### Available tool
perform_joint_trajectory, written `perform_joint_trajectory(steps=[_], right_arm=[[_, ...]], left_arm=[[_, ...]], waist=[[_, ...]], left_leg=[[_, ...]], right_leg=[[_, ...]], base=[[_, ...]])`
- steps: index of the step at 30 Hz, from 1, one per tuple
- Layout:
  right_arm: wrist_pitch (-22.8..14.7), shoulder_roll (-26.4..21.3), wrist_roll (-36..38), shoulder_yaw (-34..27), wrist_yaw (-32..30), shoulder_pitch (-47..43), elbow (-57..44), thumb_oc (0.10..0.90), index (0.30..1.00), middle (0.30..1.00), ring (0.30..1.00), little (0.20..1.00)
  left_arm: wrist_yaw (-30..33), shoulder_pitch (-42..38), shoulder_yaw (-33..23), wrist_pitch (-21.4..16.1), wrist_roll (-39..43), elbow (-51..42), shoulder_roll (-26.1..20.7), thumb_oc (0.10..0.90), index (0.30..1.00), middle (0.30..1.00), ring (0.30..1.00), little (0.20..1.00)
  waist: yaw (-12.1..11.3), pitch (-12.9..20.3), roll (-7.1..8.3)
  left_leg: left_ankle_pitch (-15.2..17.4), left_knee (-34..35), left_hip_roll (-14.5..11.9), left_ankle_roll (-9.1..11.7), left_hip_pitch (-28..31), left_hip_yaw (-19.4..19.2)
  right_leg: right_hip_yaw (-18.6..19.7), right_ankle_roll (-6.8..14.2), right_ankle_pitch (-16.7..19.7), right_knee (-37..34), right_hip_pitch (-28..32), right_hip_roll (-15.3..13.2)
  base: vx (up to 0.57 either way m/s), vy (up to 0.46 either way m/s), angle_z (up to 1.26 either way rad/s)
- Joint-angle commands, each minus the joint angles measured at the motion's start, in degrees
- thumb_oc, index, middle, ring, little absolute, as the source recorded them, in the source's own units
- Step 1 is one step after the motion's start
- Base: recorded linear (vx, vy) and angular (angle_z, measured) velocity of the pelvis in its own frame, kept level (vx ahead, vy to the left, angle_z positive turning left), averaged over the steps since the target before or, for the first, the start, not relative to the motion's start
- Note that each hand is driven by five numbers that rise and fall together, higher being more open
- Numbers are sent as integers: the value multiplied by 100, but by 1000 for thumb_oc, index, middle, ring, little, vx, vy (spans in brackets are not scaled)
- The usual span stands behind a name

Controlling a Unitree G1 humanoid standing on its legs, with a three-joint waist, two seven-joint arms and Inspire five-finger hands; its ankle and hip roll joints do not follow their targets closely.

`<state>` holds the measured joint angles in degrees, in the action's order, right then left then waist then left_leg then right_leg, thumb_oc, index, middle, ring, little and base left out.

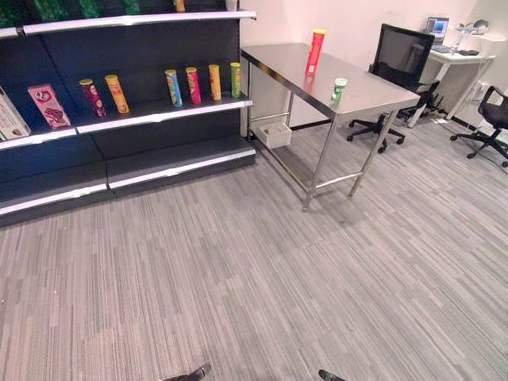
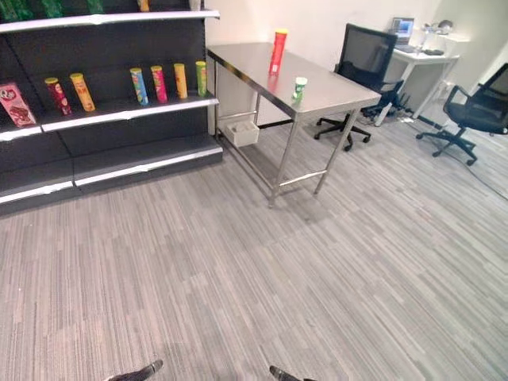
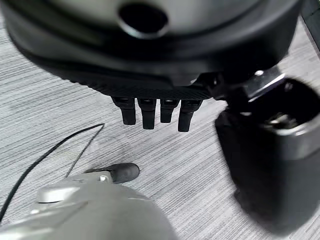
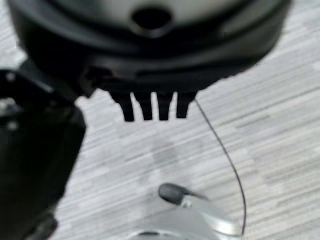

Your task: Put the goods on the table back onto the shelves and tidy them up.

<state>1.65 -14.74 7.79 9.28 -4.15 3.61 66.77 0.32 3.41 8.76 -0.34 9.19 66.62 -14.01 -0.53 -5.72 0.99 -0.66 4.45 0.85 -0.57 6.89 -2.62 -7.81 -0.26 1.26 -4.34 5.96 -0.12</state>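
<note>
Goods to move: I see a tall red tube [image 1: 315, 52] and a small green and white cup [image 1: 339, 89] standing on the steel table [image 1: 373, 91], upper middle of the frame. The tube is farther back, and the cup is near the table's front edge. They do not touch.
Shelves: the dark shelf unit [image 1: 159, 111] is in the upper left, just beside the table.
On the shelves: four tubes [image 1: 193, 85] stand in a row on the middle shelf. Two more tubes [image 1: 117, 94] stand to their left. A pink box [image 1: 49, 105] leans at the far left.
Under the table: a small white bin [image 1: 275, 134] sits on the floor by the wall.
In my way: grey striped floor [image 1: 238, 270] lies between me and the table. One black chair [image 1: 397, 59] stands just behind the table, and another chair [image 1: 494, 115] is at the right edge. A white desk [image 1: 460, 57] with a laptop [image 1: 436, 29] is in the top right corner.
Left hand: my left hand [image 3: 150, 65] hangs over the floor. Its fingers [image 3: 148, 114] are straight and hold nothing.
Right hand: my right hand [image 4: 150, 60] also hangs over the floor, with straight fingers [image 4: 146, 107] that hold nothing.
</note>
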Motion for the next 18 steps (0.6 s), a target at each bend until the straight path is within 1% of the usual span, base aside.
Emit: perform_joint_trajectory(steps=[1, 5, 14, 15, 18], right_arm=[[-191, -324, 123, 18, -111, -327, -160, 800, 900, 900, 900, 900], [-201, -323, 141, 6, -148, -300, -231, 800, 900, 900, 900, 900], [-177, -297, 113, 93, -160, -387, -134, 800, 900, 900, 900, 900], [-180, -303, 122, 99, -160, -394, -155, 800, 900, 900, 900, 900], [-194, -360, 153, 102, -164, -438, -187, 800, 900, 900, 900, 900]], left_arm=[[13, -421, -42, -265, 115, -76, -166, 800, 900, 900, 900, 900], [93, -467, -92, -255, 233, -168, -161, 800, 900, 900, 900, 900], [71, -510, 85, -240, 145, -125, -83, 800, 900, 900, 900, 900], [67, -519, 85, -236, 144, -108, -92, 800, 900, 900, 900, 900], [62, -589, 93, -217, 96, 39, -127, 800, 900, 900, 900, 900]], waist=[[78, -147, 29], [79, -159, 30], [67, -254, -13], [71, -290, -7], [87, -465, 25]], left_leg=[[88, 55, -201, 344, 93, -259], [71, 55, -213, 350, 84, -249], [26, 4, -274, 375, 67, -332], [48, -117, -285, 384, 2, -329], [205, -859, -311, 429, -420, -270]], right_leg=[[-162, 654, -62, -66, 204, -292], [-145, 642, -70, -66, 190, -270], [-114, 620, -48, -66, 112, -224], [-124, 605, -50, -66, 101, -218], [-127, 502, -79, -66, 56, -192]], base=[[0, 0, 0], [0, -43, 1], [4, -50, -4], [-7, -103, -1], [-29, -110, 2]])
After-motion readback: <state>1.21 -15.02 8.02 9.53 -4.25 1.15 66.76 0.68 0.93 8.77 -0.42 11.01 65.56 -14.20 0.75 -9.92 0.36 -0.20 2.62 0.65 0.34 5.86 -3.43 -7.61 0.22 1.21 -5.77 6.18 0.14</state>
